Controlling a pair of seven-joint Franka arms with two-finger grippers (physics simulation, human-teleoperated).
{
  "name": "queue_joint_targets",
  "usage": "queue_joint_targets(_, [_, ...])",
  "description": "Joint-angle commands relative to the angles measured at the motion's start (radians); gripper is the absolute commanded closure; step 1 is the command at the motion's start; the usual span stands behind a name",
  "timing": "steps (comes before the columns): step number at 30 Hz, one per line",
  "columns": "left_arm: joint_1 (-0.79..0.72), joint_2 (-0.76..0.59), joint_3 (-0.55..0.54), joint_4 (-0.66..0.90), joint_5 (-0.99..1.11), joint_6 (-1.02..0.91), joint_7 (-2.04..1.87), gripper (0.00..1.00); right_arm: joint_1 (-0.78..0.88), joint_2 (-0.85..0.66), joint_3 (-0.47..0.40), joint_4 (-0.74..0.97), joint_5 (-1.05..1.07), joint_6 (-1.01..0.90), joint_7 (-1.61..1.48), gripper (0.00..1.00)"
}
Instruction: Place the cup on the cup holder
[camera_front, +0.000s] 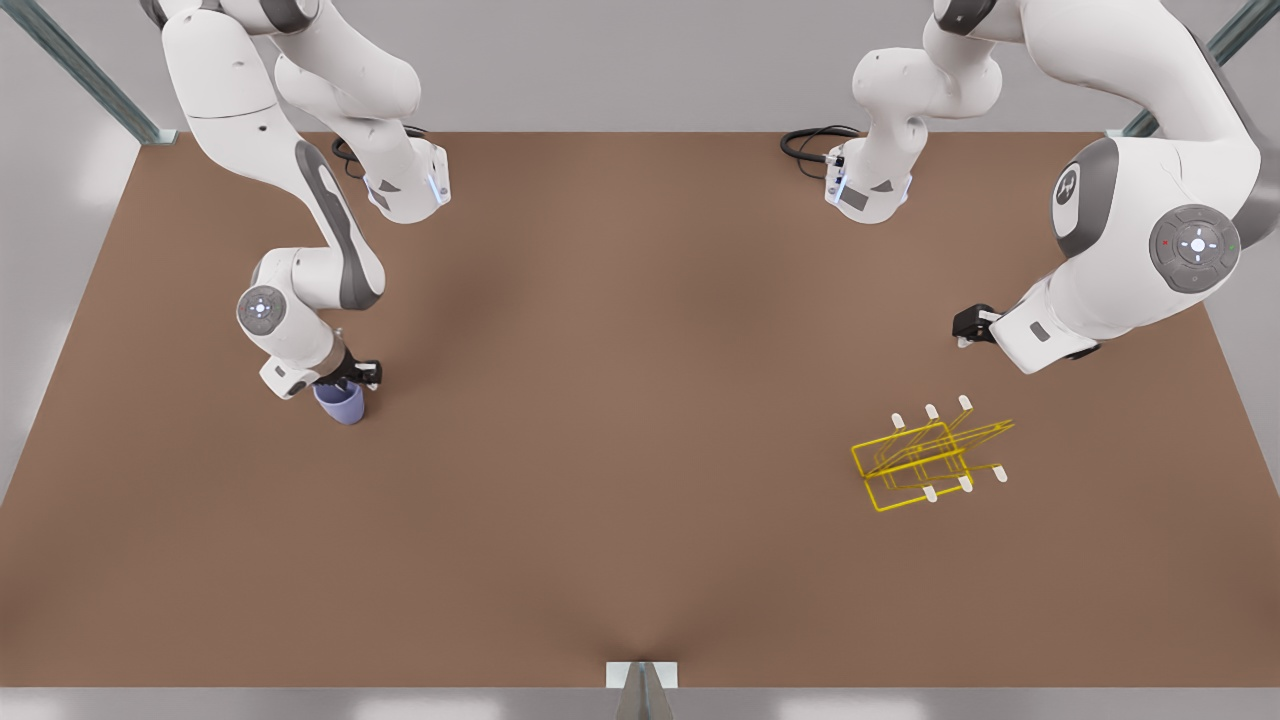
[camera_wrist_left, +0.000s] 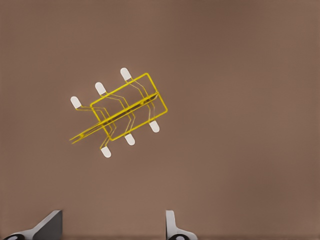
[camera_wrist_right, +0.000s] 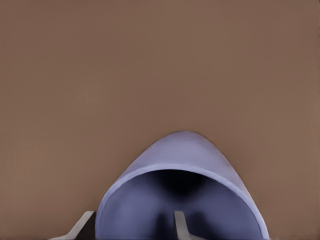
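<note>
The cup (camera_front: 342, 403) is seen on the brown table (camera_front: 620, 420), far from the yellow rack (camera_front: 925, 458), toward the front view's left. The right gripper (camera_front: 352, 378) is positioned at the cup's rim. In the right wrist view the cup (camera_wrist_right: 182, 200) is shown with one finger (camera_wrist_right: 181, 225) inside its mouth and the other finger (camera_wrist_right: 80, 227) outside its wall, so the wall is straddled; whether it is actually pinched cannot be told.

The rack is found standing on the table toward the front view's right, its white-capped prongs slanting outward. The left gripper (camera_front: 968, 328) is held above the table near the rack. In the left wrist view the rack (camera_wrist_left: 125, 111) is seen beyond the fingertips (camera_wrist_left: 172, 227), which are spread apart with nothing between them.
</note>
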Motion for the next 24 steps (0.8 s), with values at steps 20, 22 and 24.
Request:
queue_joint_targets(20, [-0.006,-0.003,0.000,0.000,0.001,-0.005,0.001,0.00,0.000,-0.031,0.003,0.103,-0.003,-0.243,-0.003,0.79])
queue_joint_targets(22, [-0.008,-0.003,0.000,0.000,0.001,-0.006,0.001,0.00,0.000,-0.034,0.009,0.146,0.006,-0.275,-0.005,0.79])
queue_joint_targets(24, [-0.014,-0.003,0.000,0.002,0.001,-0.006,0.001,0.00,0.011,-0.028,0.011,0.204,0.050,-0.286,-0.006,0.79])
